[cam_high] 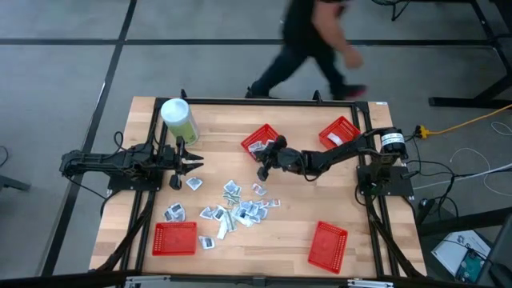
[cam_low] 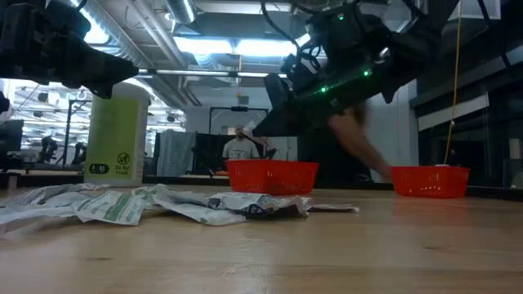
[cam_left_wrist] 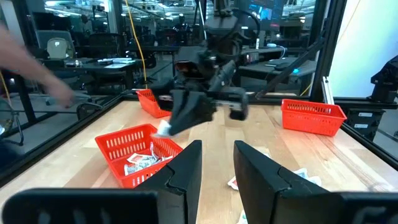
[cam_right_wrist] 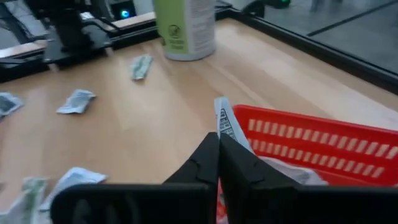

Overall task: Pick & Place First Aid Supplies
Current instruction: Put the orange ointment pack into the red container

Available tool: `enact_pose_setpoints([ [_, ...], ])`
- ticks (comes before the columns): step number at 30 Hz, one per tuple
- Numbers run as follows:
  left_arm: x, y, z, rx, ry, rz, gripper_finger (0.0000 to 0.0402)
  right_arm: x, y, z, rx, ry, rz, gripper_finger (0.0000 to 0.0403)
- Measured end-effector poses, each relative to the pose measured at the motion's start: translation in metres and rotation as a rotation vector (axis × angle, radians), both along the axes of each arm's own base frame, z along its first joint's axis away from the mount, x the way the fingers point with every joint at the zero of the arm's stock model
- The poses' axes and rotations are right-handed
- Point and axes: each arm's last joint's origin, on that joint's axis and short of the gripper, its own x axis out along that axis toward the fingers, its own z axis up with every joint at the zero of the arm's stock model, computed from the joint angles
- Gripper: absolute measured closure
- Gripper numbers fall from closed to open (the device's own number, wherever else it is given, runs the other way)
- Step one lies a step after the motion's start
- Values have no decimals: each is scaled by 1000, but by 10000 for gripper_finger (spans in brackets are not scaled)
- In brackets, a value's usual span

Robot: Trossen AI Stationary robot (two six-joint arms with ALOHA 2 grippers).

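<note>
Several first aid supplies (cam_high: 234,206), small white-grey packets, lie scattered flat on the wooden table's middle. A few more lie inside the red mesh basket (cam_high: 258,139) at the far middle. My right gripper (cam_right_wrist: 219,138) reaches in from the table's right, shut on one white packet (cam_right_wrist: 222,118). It hovers by that basket's (cam_right_wrist: 323,146) near edge. The left wrist view shows the packet (cam_left_wrist: 163,127) just above the basket (cam_left_wrist: 134,149). My left gripper (cam_left_wrist: 217,155) waits open at the table's left, holding nothing. My right gripper pinches one edge of the white packet (cam_right_wrist: 221,129) between its two fingertips. The fingers point toward the table's left, slanting a little downward. The packet juts out past the fingertips, lifted clear of the table, beside the basket's rim.
A tall pale-green canister (cam_high: 179,120) with a white lid stands at the far left. Three more red baskets sit at the far right (cam_high: 339,130), near left (cam_high: 174,238) and near right (cam_high: 328,244). A person (cam_high: 316,44) walks past beyond the far edge.
</note>
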Motion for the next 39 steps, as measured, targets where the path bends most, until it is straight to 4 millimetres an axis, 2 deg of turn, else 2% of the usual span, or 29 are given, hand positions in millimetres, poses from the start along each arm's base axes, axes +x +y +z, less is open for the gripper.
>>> enact_pose_setpoints([
  [6,0,0,0,0,1,0,313,-1,-9,-2,2,25,-25,393],
  [20,0,0,0,0,0,0,313,-2,-9,-4,33,30,-32,333],
  [27,0,0,0,0,1,0,313,-1,-6,-4,55,35,59,325],
  [32,0,0,0,0,1,0,313,0,3,-5,56,45,149,325],
  [39,0,0,0,0,0,0,313,0,29,-5,18,69,319,325],
])
